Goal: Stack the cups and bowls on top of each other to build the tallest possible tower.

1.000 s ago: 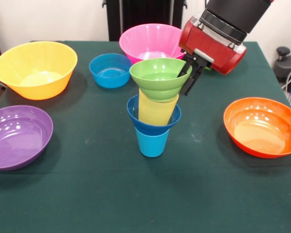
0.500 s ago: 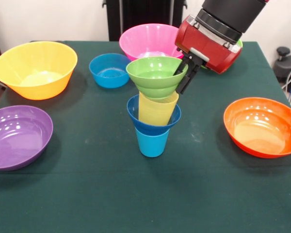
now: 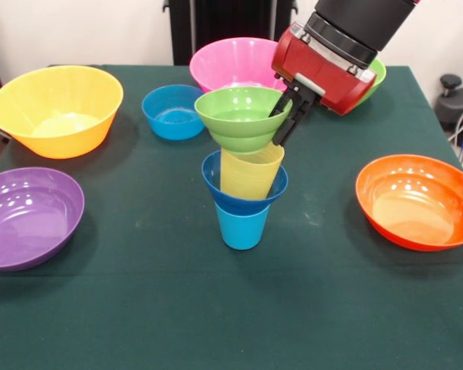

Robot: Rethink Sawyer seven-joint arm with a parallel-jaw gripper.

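Note:
A column stands at the table's middle: a light blue cup, a dark blue bowl on it, and a ribbed yellow cup inside that. My gripper is shut on the right rim of the small green bowl. It holds the bowl tilted, low over the yellow cup's mouth; I cannot tell if the bowl touches it. A light blue bowl sits alone on the table behind and to the left.
A yellow-orange bowl sits far left, a purple bowl near left, an orange bowl at right. A pink bowl sits at the back, and a green bowl shows behind the arm.
My gripper has moved slightly to the left, carrying the small green bowl with it, so the bowl sits farther left over the yellow cup.

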